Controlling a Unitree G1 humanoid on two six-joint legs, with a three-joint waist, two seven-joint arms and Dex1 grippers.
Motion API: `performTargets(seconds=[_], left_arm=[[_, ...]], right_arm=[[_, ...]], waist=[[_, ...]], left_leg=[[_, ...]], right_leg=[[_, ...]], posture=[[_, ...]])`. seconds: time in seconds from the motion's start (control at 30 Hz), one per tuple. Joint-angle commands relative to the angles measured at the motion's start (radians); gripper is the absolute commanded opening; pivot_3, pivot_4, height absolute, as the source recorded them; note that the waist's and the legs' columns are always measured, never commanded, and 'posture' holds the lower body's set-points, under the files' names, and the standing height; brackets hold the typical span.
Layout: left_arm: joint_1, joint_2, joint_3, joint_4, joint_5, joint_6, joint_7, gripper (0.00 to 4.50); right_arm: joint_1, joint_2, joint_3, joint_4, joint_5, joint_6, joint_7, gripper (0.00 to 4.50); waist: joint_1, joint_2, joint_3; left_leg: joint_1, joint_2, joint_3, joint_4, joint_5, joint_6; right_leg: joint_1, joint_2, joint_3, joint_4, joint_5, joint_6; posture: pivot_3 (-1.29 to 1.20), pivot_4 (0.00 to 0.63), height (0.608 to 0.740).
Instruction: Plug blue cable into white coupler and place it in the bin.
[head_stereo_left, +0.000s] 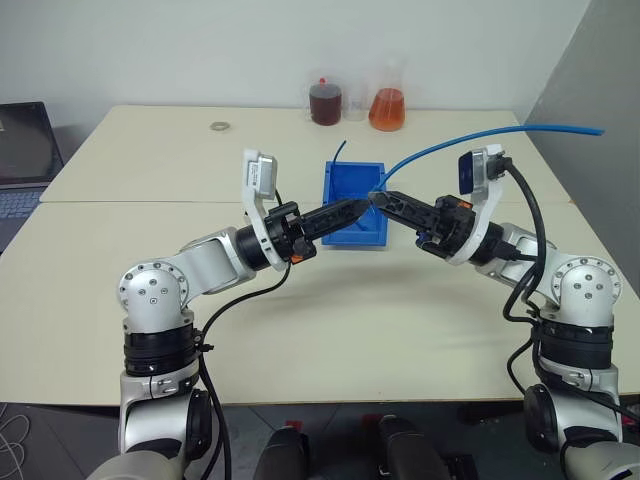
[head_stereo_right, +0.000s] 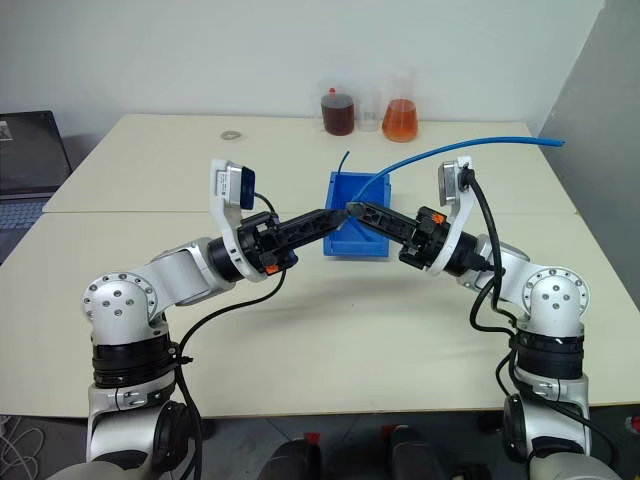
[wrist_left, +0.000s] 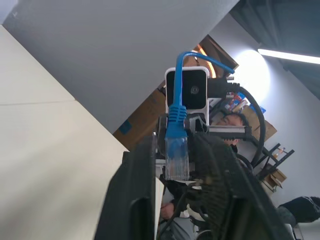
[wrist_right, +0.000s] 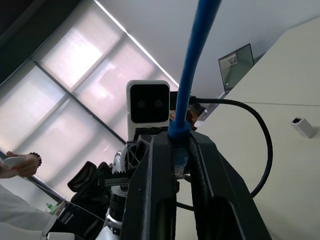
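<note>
Left eye view has both pincers meeting tip-to-tip above the bin (head_stereo_left: 355, 190), right pincer (head_stereo_left: 384, 199) pinching the blue cable (head_stereo_left: 470, 137), left pincer (head_stereo_left: 352, 209) slightly spread.

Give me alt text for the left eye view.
Two robot claws meet tip to tip above the bin on a beige table; the right claw grips the blue cable, which arcs away to the right.

Smooth blue plastic bin (head_stereo_left: 356, 205), faintly shiny; the blue cable (head_stereo_left: 470, 137) looks rubbery and sleek, its plug (wrist_left: 177, 159) clear glossy plastic; matt cream table (head_stereo_left: 130, 160); glass flasks (head_stereo_left: 387, 108) gleaming at the back
</note>
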Motion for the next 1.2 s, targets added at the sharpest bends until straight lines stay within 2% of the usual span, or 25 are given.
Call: performTargets(seconds=[0.03,0.17,0.27,0.33,0.37,0.43,0.63,0.8,0.93,1.2], left_arm=[[0.03,0.047,0.031,-0.049,-0.058,-0.003,-0.02,2.24],[0.107,0.172,0.034,-0.091,0.006,0.013,-0.111,2.95],[0.183,0.302,-0.004,-0.126,0.164,-0.047,-0.23,3.48],[0.278,0.415,-0.108,-0.143,0.45,-0.238,-0.301,3.92],[0.305,0.424,-0.138,-0.13,0.549,-0.316,-0.296,4.04],[0.327,0.401,-0.179,-0.093,0.692,-0.441,-0.256,4.46],[0.308,0.223,-0.232,0.055,1.035,-0.668,0.009,4.46],[0.273,0.102,-0.205,0.204,1.221,-0.755,0.221,4.46],[0.236,0.065,-0.176,0.324,1.26,-0.818,0.245,4.46],[0.037,-0.021,-0.139,0.676,1.249,-0.979,0.165,4.46]], right_arm=[[-0.033,-0.02,-0.014,0.001,-0.012,-0.027,0.018,0.11],[-0.04,-0.034,-0.016,0.014,-0.031,-0.035,0.027,0.11],[-0.043,-0.05,-0.02,0.023,-0.052,-0.041,0.044,0.11],[-0.047,-0.055,-0.027,0.034,-0.066,-0.054,0.04,0.11],[-0.049,-0.054,-0.028,0.038,-0.071,-0.059,0.039,0.11],[-0.049,-0.052,-0.029,0.041,-0.078,-0.063,0.04,0.11],[-0.054,-0.045,-0.017,0.047,-0.112,-0.072,0.047,0.11],[-0.052,-0.043,-0.012,0.038,-0.134,-0.073,0.052,0.11],[-0.054,-0.043,-0.017,0.035,-0.143,-0.073,0.048,0.11],[-0.046,-0.041,-0.016,0.023,-0.16,-0.074,0.047,0.11]], waist=[[-0.001,0.0,0.0],[-0.003,0.0,0.0],[-0.004,0.0,0.0],[-0.003,0.0,0.0],[-0.003,0.001,0.0],[0.001,0.004,0.001],[0.013,0.003,0.001],[0.007,0.003,0.001],[0.006,0.003,0.001],[0.01,0.003,0.0]], left_leg=[[0.0,0.0,0.0,0.0,0.0,0.0],[0.0,0.0,0.0,-0.001,0.0,0.0],[0.0,0.001,0.001,-0.001,0.0,0.0],[0.0,0.0,0.001,-0.001,0.0,0.0],[0.0,0.001,0.001,-0.001,0.0,0.0],[0.001,0.0,0.003,-0.002,0.0,0.0],[-0.003,0.0,0.001,0.0,0.0,0.0],[-0.004,0.0,0.002,0.0,0.0,0.0],[-0.004,0.0,0.002,0.0,0.0,0.0],[-0.004,-0.001,0.002,0.001,0.0,0.0]], right_leg=[[0.0,0.0,0.0,0.0,0.0,0.0],[-0.001,0.0,0.0,0.0,0.0,0.0],[-0.001,0.001,0.001,0.0,-0.001,0.0],[-0.002,0.001,0.001,0.0,-0.001,0.0],[-0.002,0.001,0.001,0.0,-0.002,0.001],[-0.001,0.0,0.002,0.0,-0.002,0.001],[-0.002,-0.001,0.001,-0.002,0.001,0.001],[-0.002,-0.001,0.001,-0.004,0.002,0.002],[-0.002,-0.001,0.001,-0.003,0.002,0.002],[-0.002,-0.002,0.0,-0.003,0.002,0.003]], posture=[[0.0,0.15,0.74],[0.0,0.15,0.74],[0.0,0.15,0.74],[0.0,0.15,0.74],[0.0,0.15,0.74],[0.0,0.15,0.74],[0.0,0.15,0.74],[0.0,0.15,0.74],[0.0,0.15,0.74],[0.0,0.15,0.74]])
